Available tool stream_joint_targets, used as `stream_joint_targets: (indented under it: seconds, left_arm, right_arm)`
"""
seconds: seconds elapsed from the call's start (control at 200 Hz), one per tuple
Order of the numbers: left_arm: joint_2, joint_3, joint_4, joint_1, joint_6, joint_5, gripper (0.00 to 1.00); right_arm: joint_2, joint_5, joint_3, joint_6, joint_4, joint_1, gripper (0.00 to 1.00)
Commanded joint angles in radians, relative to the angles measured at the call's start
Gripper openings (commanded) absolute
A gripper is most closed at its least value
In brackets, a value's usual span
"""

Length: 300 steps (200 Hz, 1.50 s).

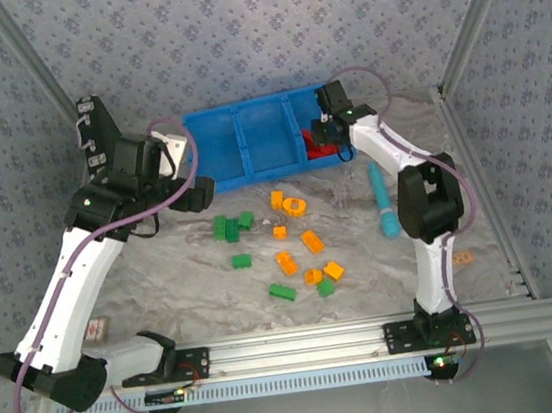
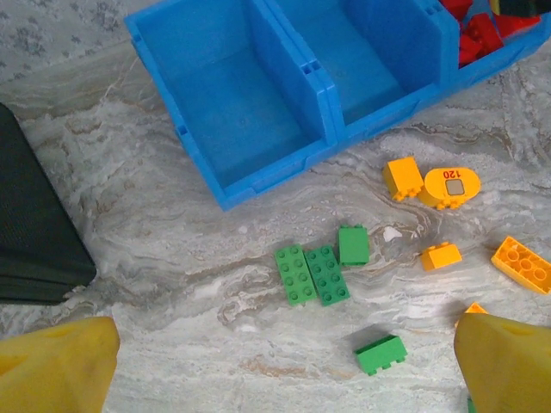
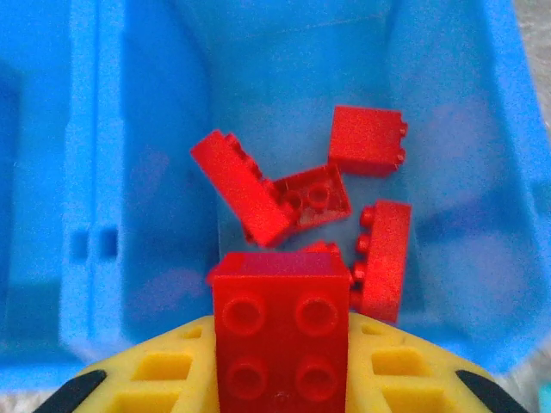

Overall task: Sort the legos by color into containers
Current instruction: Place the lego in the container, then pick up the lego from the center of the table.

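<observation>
**Legos: one red pinched over the bin, greens and oranges lying loose**

Legos are sitting in two places. Several red bricks (image 3: 366, 142) are lying in the right compartment (image 3: 95, 172) of the blue bin (image 1: 219, 151), tumbled at mixed angles, some touching. Green bricks (image 1: 226, 227) and orange bricks (image 1: 310, 240) are lying scattered on the tabletop (image 1: 164, 281) just in front of the bin. The greens are mostly lying left and the oranges right, with a few mixing at the near side of the cluster.

Right hand (image 1: 326, 140) is hanging over that right compartment and pinching one red brick (image 3: 281, 331). Its studs are facing the wrist camera, and the yellow pads (image 3: 164, 379) are showing on either side of it.

Left hand (image 2: 280, 370) is hovering over the tabletop in front of the bin's left end, with its fingers (image 2: 56, 366) spread wide and gripping nothing. In its wrist view:
- a green pair (image 2: 312, 274) is lying side by side and touching
- a third green (image 2: 353, 245) is sitting just beside them
- a fourth green (image 2: 381, 354) is lying apart, nearer the hand
- an orange round piece (image 2: 449, 187) carrying a small label is touching an orange block (image 2: 403, 178)

Teal stick (image 1: 383, 203) is lying on the tabletop right of the bricks, near the right arm. Black case (image 2: 34, 232) is sitting left of the bin, apart from it.
</observation>
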Motion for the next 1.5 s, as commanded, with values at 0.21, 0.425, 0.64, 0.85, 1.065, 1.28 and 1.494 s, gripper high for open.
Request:
stream_joint_targets:
  seconds: [0.21,0.425,0.64,0.85,1.065,1.28,1.494]
  left_arm:
    - [0.072,-0.100,0.069,0.012,-0.160,0.076,1.00]
    - [0.124,-0.208,0.205,-0.001,-0.441,0.116,1.00]
    - [0.233,-0.246,0.300,-0.083,-0.750,0.130,0.98]
    - [0.405,-0.149,0.354,-0.183,-0.935,0.134,0.95]
    - [0.578,-0.053,0.374,-0.246,-1.065,0.121,0.92]
    - [0.699,0.052,0.341,-0.266,-1.179,0.099,0.86]
    - [0.809,0.165,0.260,-0.294,-1.332,0.105,0.84]
  right_arm:
    - [0.193,-0.039,0.266,-0.049,-0.057,-0.033,0.32]
    - [0.187,-0.081,0.273,-0.069,-0.059,-0.047,0.44]
    - [0.110,-0.130,0.197,-0.089,-0.024,-0.067,0.49]
    - [-0.057,-0.211,0.045,-0.115,0.035,-0.086,0.52]
    - [-0.356,-0.312,-0.238,-0.152,0.172,-0.108,0.68]
    - [-0.604,-0.295,-0.422,-0.146,0.180,-0.112,0.71]
    - [-0.753,-0.292,-0.527,-0.113,0.178,-0.119,0.72]
